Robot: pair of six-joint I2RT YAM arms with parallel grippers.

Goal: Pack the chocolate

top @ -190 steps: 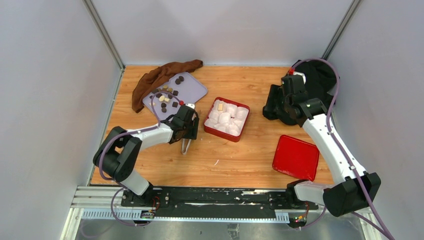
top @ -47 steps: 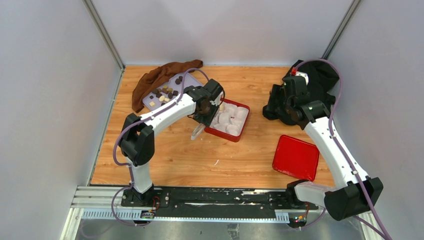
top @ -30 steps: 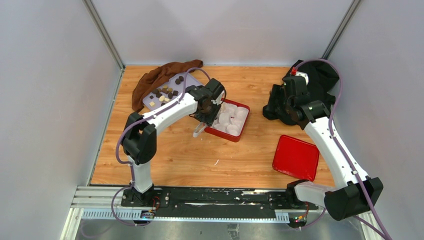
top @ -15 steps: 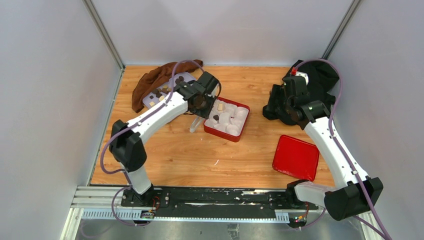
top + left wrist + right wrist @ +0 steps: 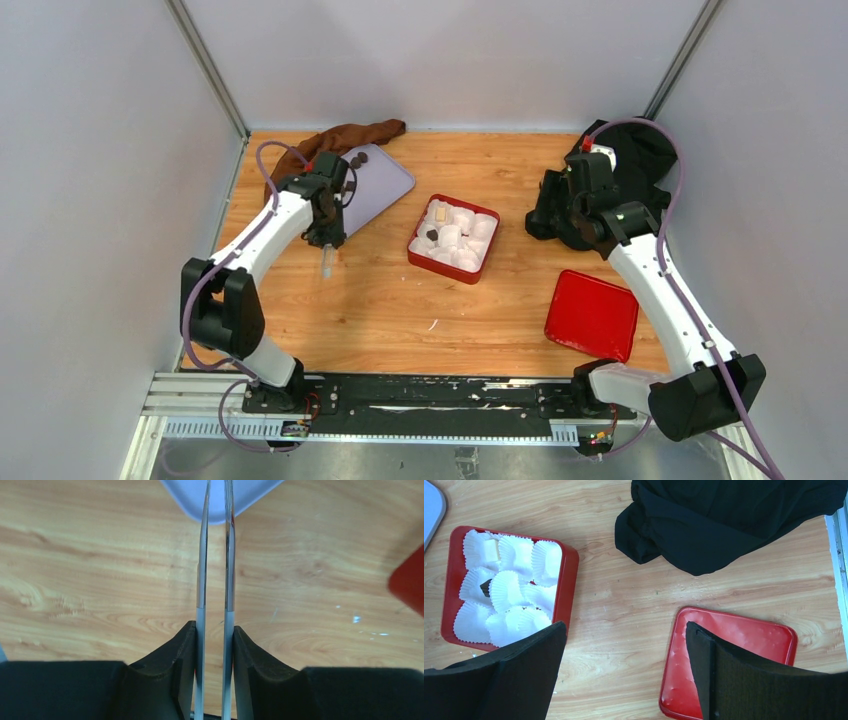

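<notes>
Three dark chocolate pieces [image 5: 357, 158] show on the lavender tray [image 5: 382, 180]; my left arm hides the tray's left part. The red box [image 5: 447, 274] of white paper cups holds a tan chocolate [image 5: 439, 212] and a dark chocolate [image 5: 432, 235]; the right wrist view shows the same tan piece [image 5: 491, 550] and dark piece [image 5: 485, 586]. My left gripper [image 5: 325, 243] is shut on metal tweezers [image 5: 216, 555], whose tips hang over the tray's near corner [image 5: 250, 495] with nothing between them. My right gripper [image 5: 624, 625] is open and empty, high at the right.
A brown cloth [image 5: 340, 135] lies behind the tray. A black cloth [image 5: 640, 150] is bunched at the back right. The red lid [image 5: 592, 314] lies flat near the right arm. The box edge [image 5: 410, 580] shows to the right of the tweezers.
My left arm swung from the red box back to the tray's near corner. A dark chocolate now lies in a cup in the box. The right arm has not moved.
</notes>
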